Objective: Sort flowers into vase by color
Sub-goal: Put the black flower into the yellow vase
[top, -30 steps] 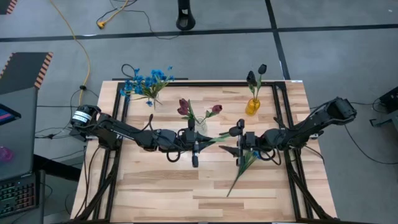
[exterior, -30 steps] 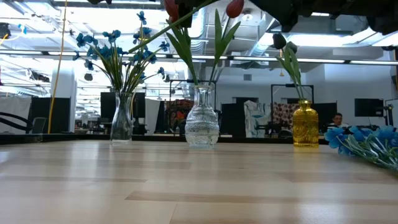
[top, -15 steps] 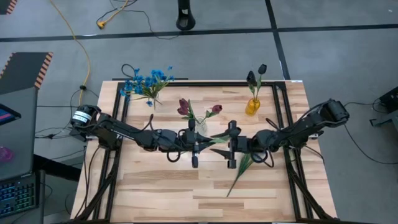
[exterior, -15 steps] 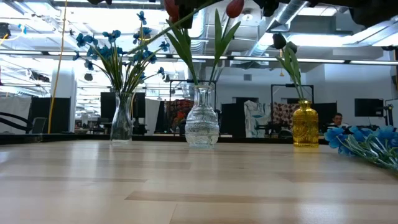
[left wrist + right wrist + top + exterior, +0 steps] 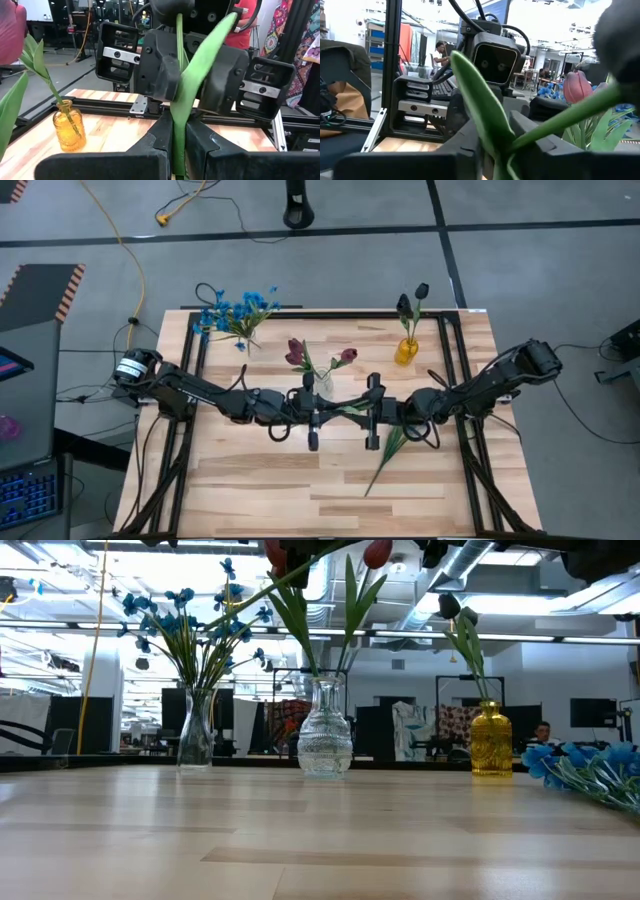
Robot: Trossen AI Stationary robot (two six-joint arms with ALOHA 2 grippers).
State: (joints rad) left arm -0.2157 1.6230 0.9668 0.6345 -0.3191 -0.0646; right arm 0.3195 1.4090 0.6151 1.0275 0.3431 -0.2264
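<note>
Yellow vase [image 5: 405,351] beyond both hands; blue sprig [image 5: 388,448] below them.

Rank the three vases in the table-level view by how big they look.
1. Round clear ribbed glass vase.
2. Slim clear glass vase, as tall but narrower.
3. Amber glass bottle vase.
Distances from the camera may differ.

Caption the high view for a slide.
Left gripper and right gripper meet mid-table over a green stem, near three vases holding flowers.

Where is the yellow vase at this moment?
In the high view the yellow vase stands near the table's far edge, right of the clear vase, holding dark buds.
</note>
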